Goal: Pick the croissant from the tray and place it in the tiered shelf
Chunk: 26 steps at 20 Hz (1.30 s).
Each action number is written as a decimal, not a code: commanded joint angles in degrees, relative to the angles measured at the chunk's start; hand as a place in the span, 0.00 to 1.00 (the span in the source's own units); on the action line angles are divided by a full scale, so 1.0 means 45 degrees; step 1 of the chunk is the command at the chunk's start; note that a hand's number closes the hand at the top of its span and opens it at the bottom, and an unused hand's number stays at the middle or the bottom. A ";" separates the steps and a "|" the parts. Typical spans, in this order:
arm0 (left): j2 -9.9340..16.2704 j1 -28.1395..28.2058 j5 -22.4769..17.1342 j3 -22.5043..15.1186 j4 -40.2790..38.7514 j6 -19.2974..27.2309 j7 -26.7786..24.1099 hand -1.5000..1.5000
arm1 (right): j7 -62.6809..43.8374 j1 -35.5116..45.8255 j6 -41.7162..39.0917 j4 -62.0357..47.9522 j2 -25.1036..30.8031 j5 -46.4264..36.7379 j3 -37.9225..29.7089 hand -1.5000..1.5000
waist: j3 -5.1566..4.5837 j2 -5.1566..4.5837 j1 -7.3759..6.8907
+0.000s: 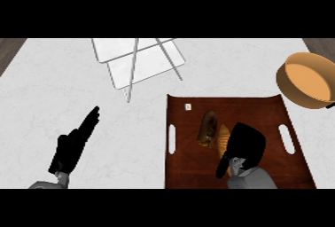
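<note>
A brown croissant lies lengthwise in the middle of the dark brown tray. My right hand hangs over the tray just right of the croissant, its fingers bent downward and covering the croissant's right side; whether they touch it I cannot tell. The white tiered shelf stands at the back of the counter, left of centre, well away from the hand. My left hand rests open at the lower left, fingers straight and pointing up-right, holding nothing.
An orange-brown bowl sits at the right edge, behind the tray's far right corner. A small white speck lies near the tray's back left corner. White counter top stretches between the left hand and the tray.
</note>
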<state>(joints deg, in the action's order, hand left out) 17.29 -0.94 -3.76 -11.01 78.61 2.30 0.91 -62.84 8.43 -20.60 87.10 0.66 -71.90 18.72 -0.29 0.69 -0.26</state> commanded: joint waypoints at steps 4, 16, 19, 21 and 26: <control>0.0067 -0.0002 -0.0014 0.0281 0.0456 -0.0340 0.0664 0.50 | -0.0539 0.0394 0.0482 -0.1856 -0.0146 -0.0766 -0.0056 1.00 | 0.0067 -0.0159 -0.0033; -0.0631 -0.0258 0.0453 0.0471 -0.0264 -0.0362 0.0386 0.50 | 0.0904 0.1604 -0.0421 -0.0003 -0.0144 -0.1109 0.0908 1.00 | 0.0061 -0.0154 0.0037; -0.0543 0.0166 0.0412 0.0199 0.0524 -0.0329 0.0595 0.50 | 0.5022 0.2002 -0.0514 0.0323 0.0229 0.0957 0.0548 1.00 | 0.0081 -0.0171 -0.0169; -0.0334 -0.0338 0.0325 0.0495 0.0311 -0.0390 0.0955 0.50 | 0.6468 0.2589 -0.0601 0.0628 0.0291 0.1971 0.0266 1.00 | 0.0084 -0.0195 -0.0100; -0.0535 0.0588 0.0770 0.0360 -0.0234 -0.0365 -0.0379 0.50 | 0.6248 0.4479 -0.2110 0.2435 0.0628 0.2688 -0.1257 1.00 | 0.0059 -0.0134 0.0019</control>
<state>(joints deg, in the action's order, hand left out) 15.28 -0.78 -1.60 -8.86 79.03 0.46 1.24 -36.83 23.18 -26.74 93.90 2.53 -62.96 16.68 0.09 0.13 -0.26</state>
